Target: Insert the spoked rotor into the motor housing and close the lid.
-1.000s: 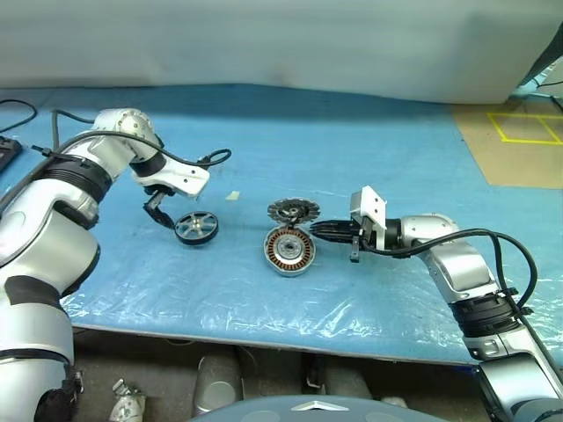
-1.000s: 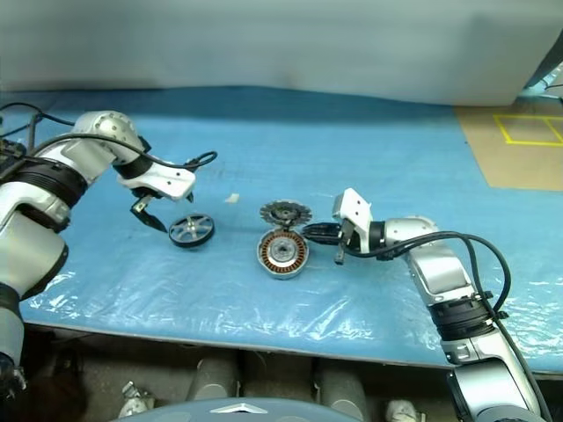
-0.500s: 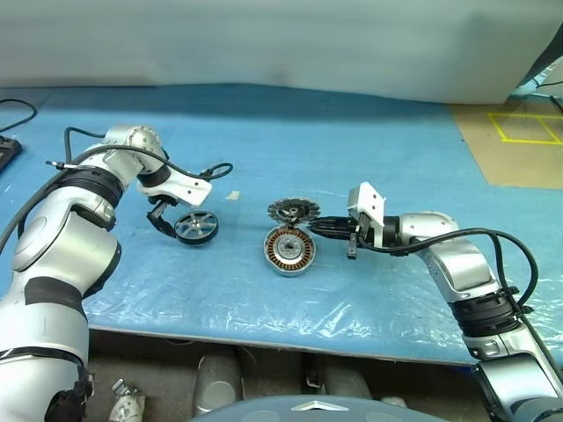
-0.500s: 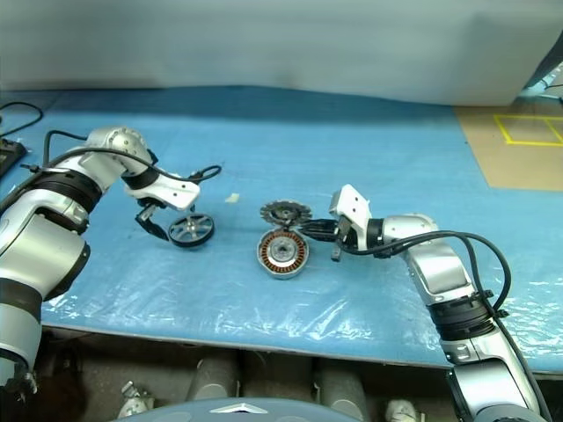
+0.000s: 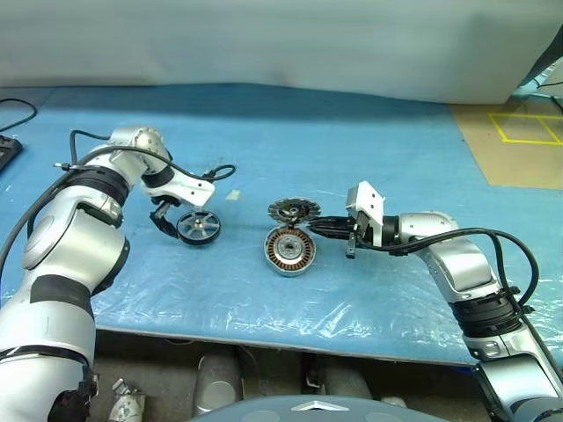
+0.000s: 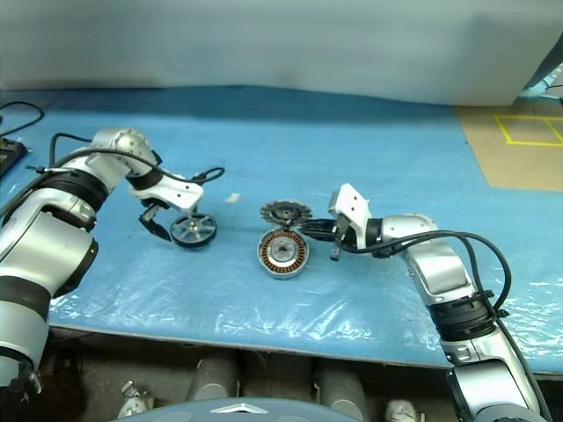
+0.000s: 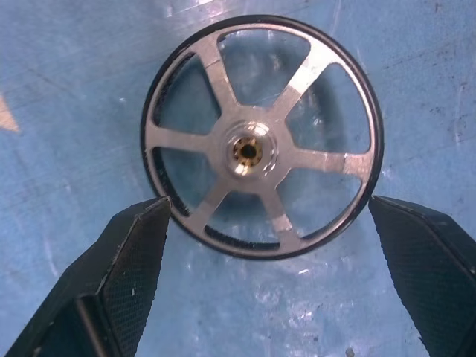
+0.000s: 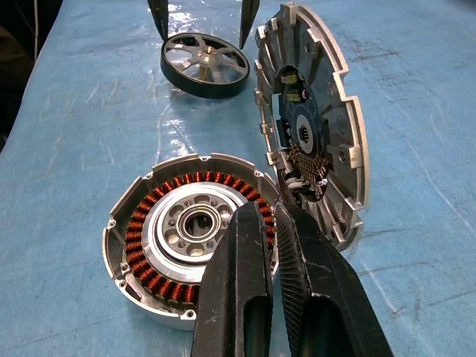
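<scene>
pick-up step: left gripper (image 7: 260,216), fingers spread wide, straddles the dark-rimmed silver spoked rotor (image 5: 197,227) lying on the blue-covered counter (image 5: 369,149), needing closure next; right gripper (image 8: 277,223) fingers closed on the edge of the raised lid beside the copper-wound silver motor housing (image 5: 288,251).

No words, numbers or labels can be read anywhere; nothing is written on the parts, the blue sheet or the arms.
</scene>
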Controlling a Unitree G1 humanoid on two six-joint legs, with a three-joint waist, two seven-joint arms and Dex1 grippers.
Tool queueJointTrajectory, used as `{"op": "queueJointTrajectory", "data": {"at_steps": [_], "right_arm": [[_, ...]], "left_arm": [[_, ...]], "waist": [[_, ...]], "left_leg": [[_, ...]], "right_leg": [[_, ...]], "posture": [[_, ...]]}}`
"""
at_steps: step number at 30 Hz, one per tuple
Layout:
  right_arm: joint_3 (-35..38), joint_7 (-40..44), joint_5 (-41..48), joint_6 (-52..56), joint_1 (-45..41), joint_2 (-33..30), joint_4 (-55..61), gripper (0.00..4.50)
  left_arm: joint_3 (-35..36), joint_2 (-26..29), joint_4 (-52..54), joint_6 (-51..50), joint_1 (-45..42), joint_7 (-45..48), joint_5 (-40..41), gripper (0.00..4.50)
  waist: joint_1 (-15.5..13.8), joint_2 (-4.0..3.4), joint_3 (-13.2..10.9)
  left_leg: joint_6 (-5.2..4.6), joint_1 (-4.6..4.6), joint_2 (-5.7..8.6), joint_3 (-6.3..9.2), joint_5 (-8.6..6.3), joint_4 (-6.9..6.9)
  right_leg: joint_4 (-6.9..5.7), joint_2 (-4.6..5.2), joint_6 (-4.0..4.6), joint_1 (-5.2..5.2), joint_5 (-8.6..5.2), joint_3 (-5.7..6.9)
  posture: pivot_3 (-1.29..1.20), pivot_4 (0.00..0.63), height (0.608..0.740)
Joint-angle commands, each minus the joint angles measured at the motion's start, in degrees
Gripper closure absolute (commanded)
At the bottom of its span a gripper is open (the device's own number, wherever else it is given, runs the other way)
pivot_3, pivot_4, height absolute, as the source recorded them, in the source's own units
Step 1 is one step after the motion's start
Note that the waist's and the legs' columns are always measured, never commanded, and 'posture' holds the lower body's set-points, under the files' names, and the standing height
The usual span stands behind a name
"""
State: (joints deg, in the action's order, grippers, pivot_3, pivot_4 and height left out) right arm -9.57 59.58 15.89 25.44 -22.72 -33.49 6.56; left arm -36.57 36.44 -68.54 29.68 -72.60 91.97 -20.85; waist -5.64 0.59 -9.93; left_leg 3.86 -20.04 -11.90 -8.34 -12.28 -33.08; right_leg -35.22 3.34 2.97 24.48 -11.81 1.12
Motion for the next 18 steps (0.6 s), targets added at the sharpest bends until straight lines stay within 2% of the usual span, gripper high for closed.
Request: {"op": "queueJointTrajectory", "data": {"at_steps": [1,3,6,18], "right_arm": [[0.27,-0.61,-0.11,-1.13,-0.39,-0.02,1.25,4.28],[0.17,-0.80,-0.22,-1.27,-0.45,0.05,1.05,4.28],[0.13,-1.06,-0.81,-2.16,-0.29,-0.10,0.15,4.28],[0.41,-1.66,-1.07,-2.58,0.93,0.05,0.79,4.28]], "left_arm": [[0.69,0.02,-1.56,0.06,-2.91,0.53,-0.17,0.62],[0.38,-0.25,-2.03,0.56,-3.45,0.53,0.32,1.25],[-0.72,-0.81,-2.63,0.65,-4.33,0.53,1.71,1.25],[0.81,-3.30,-1.80,2.84,-1.95,-0.99,-3.79,1.25]], "waist": [[-0.01,0.00,0.00],[-0.03,0.00,0.00],[-0.02,0.01,-0.01],[-0.08,0.08,-0.05]], "left_leg": [[0.00,0.00,0.00,0.00,0.00,0.00],[0.00,0.00,0.00,0.00,0.00,0.00],[0.00,0.00,0.00,0.00,0.00,0.00],[0.00,-0.01,0.01,0.00,0.00,0.00]], "right_leg": [[0.00,0.00,0.03,0.00,-0.02,0.00],[0.00,0.00,0.04,0.00,-0.03,0.00],[0.00,0.00,0.04,0.00,-0.02,0.00],[0.00,0.00,0.01,0.00,0.00,0.00]], "posture": [[0.00,0.150,0.740],[0.00,0.150,0.740],[0.00,0.150,0.740],[0.00,0.150,0.740]]}}
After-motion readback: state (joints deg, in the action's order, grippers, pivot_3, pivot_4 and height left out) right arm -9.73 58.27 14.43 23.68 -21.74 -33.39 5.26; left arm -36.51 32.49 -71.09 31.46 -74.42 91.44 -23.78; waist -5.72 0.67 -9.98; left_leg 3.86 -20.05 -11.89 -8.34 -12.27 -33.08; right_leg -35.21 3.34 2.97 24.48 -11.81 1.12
